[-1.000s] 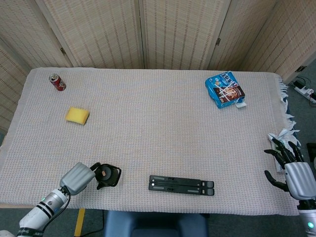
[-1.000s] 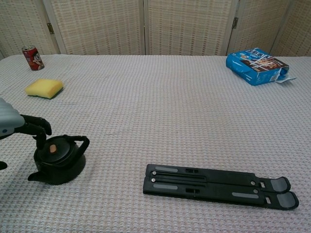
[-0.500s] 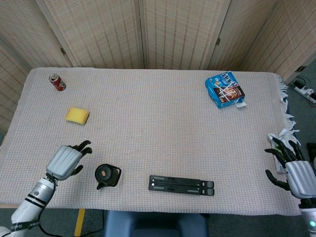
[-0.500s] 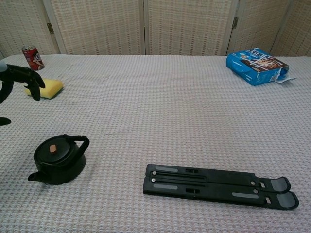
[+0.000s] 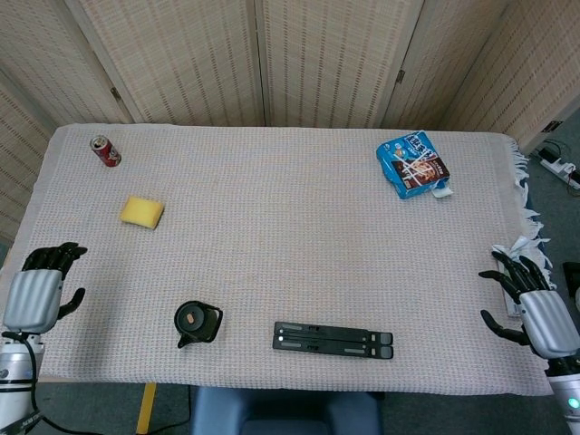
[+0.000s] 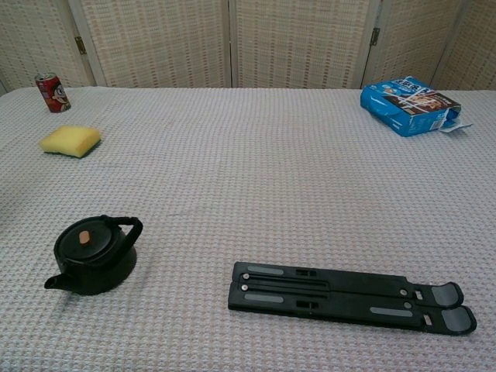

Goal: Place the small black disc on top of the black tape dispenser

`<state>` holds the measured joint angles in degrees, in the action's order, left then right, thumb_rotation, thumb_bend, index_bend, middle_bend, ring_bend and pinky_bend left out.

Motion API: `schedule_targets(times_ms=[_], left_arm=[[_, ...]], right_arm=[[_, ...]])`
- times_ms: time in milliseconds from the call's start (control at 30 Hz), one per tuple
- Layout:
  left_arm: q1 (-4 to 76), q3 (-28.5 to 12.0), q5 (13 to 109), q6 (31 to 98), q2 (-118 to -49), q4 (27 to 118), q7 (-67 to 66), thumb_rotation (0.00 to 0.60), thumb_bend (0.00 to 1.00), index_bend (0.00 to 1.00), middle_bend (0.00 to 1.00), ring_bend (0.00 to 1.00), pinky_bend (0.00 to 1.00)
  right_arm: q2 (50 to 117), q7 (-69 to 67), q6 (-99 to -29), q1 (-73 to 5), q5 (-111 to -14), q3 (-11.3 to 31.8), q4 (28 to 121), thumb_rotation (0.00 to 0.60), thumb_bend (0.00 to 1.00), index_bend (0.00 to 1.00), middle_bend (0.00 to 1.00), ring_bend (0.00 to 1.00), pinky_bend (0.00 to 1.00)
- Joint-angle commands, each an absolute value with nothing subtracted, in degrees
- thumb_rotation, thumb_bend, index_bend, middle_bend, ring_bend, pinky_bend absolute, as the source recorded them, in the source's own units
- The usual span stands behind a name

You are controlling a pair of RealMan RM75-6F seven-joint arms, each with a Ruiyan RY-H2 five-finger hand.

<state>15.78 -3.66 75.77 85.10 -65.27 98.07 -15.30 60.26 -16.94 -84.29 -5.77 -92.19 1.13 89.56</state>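
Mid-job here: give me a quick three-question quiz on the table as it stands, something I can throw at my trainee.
1. True or false: the left hand holds the small black disc.
2. The yellow sponge lies: A) on the black dispenser; B) on the cloth, near the red can; C) in the right hand.
3. Short answer: what does the small black disc rest on?

Key
1. False. The left hand and the right hand are both empty with fingers apart, at opposite table edges.
2. B.
3. The top of the black dispenser, which looks like a small pot.
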Motion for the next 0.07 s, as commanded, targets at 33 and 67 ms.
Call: schedule_targets(times_ms=[33,67], left_arm=[[13.19,-2.56,77.98,88.01,-67.05,96.05,-14.37,0.600,0.27,0.23,0.17,0.18,0.16],[12.81,-2.41,78.53,88.55,-67.40,95.72,-14.28,0.600,0.27,0.23,0.17,0.18,0.16]], right_arm=[[60.47,-16.46,-84.84,-5.31,-92.38,0.80,89.88,0.600,0.35,0.25,0.11,0.13,0.00],[60.45,-16.25,-85.09,-5.10,-92.36,0.71,90.05,0.600,0.35,0.25,0.11,0.13,0.00]])
